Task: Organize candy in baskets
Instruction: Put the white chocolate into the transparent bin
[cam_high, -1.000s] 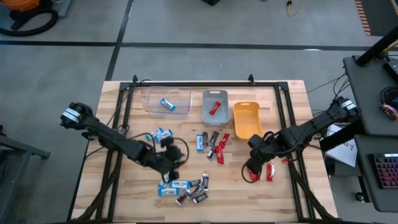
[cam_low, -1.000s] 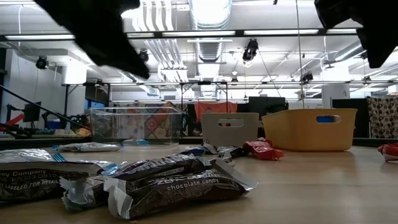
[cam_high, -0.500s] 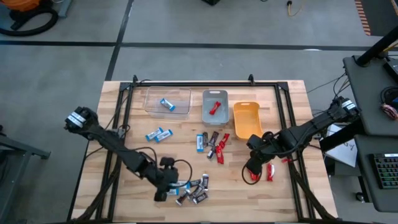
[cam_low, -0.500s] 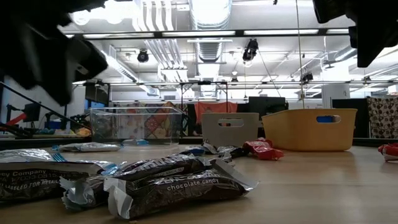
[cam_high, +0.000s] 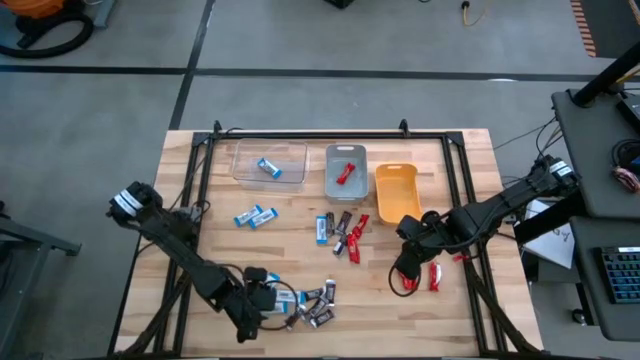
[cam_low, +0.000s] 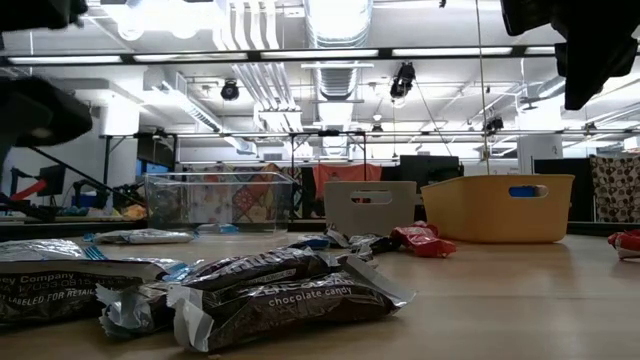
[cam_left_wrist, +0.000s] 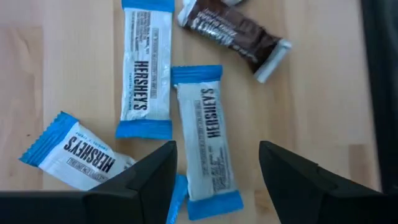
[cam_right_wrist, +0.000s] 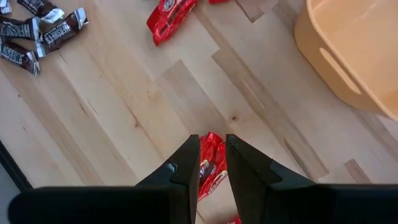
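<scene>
From above, the wooden worktop (cam_high: 460, 300) carries three baskets in a row at its far side: a clear basket (cam_high: 270, 162) with one blue-and-white bar (cam_high: 268, 167) inside, a grey basket (cam_high: 346, 171) holding a red candy (cam_high: 346, 174), and an orange basket (cam_high: 397, 192). Two blue-and-white bars (cam_high: 255, 216) lie loose on the wood, a mixed heap (cam_high: 341, 231) of blue, brown and red pieces lies at mid-worktop, and a cluster (cam_high: 308, 303) of blue and brown bars lies near the front edge. The left gripper (cam_high: 268, 300) hangs at that cluster; the right gripper (cam_high: 408, 276) is beside red wrappers (cam_high: 433, 276).

At table height, dark chocolate bars (cam_low: 280, 290) fill the foreground, with the three baskets standing behind them.

The left wrist view shows the left gripper (cam_left_wrist: 217, 171) partly open above a blue-and-white Hershey's bar (cam_left_wrist: 208, 130); two more blue bars and a brown bar (cam_left_wrist: 233, 34) lie close around it.

The right wrist view shows the right gripper (cam_right_wrist: 212, 163) with a narrow gap, at a red wrapper (cam_right_wrist: 212, 163); whether it grips that wrapper cannot be told.
</scene>
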